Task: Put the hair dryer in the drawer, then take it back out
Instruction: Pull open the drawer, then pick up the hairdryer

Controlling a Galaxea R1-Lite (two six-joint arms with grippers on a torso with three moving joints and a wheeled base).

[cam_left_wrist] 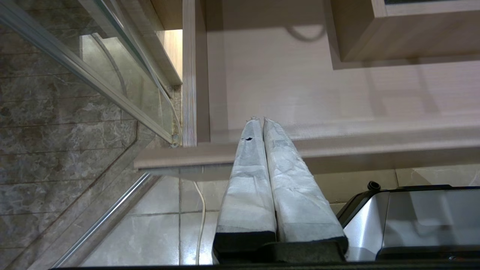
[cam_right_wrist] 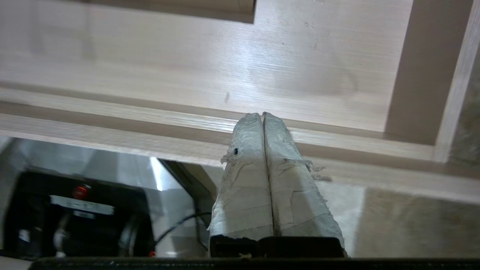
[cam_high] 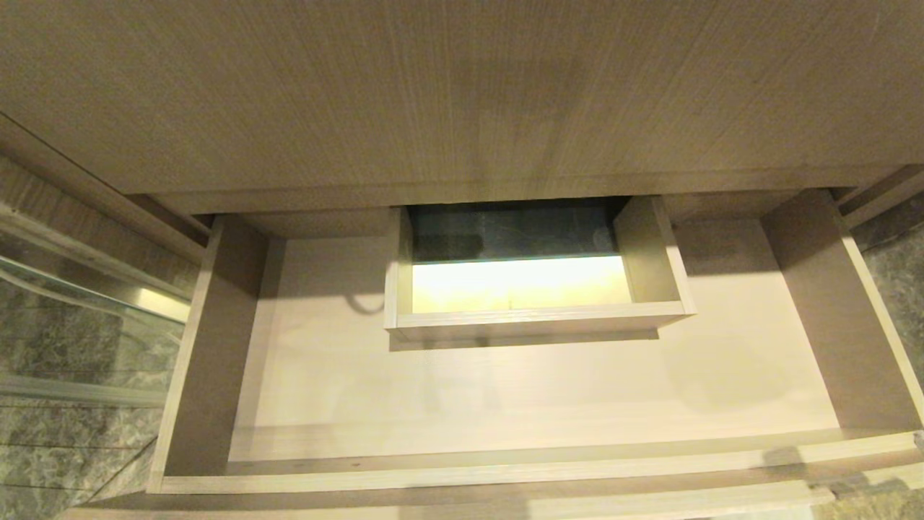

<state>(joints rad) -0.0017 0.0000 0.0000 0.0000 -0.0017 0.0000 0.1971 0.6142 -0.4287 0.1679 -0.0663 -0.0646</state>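
In the head view, the drawer (cam_high: 462, 404) is seen pulled out, with a box-shaped cut-out (cam_high: 534, 321) at its back; the hair dryer is seen in no view. In the left wrist view, the left pincer (cam_left_wrist: 258, 120) is held together over the drawer's front edge. In the right wrist view, the right pincer (cam_right_wrist: 258, 114) is likewise pressed together, clamped on nothing, above that front edge.

Head cam overhead; wrists low, sharing drawer (cam_high: 505, 404).
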